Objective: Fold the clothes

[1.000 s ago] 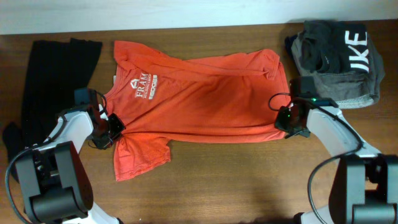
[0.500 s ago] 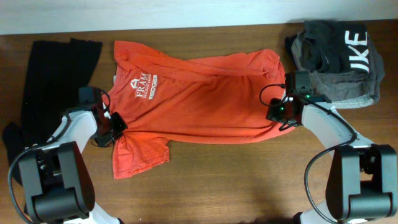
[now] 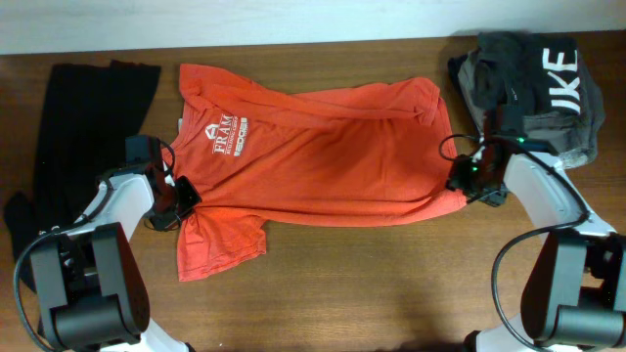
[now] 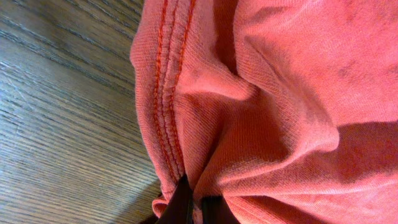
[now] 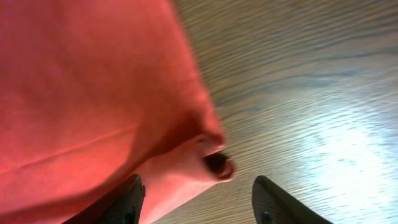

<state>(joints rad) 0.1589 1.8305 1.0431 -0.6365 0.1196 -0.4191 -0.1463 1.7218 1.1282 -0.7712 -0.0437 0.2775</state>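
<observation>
Here, the wooden worktop [image 3: 372, 284] carries the orange-red T-shirt [image 3: 323, 161], spread flat across its middle. A long black garment [image 3: 78, 127] lies along the left edge, and a dark grey white-lettered one [image 3: 533, 88] is bunched in the far right corner. The left gripper [image 3: 181, 200] pinches the shirt's cloth beside the near sleeve, while the right gripper [image 3: 465, 181] sits at the shirt's near right corner, fingers [image 5: 273, 202] spread apart.

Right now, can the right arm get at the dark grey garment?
Probably yes: the dark grey garment lies right beside the right gripper, nothing between them. T-shirt fabric sits between its open fingers.
</observation>
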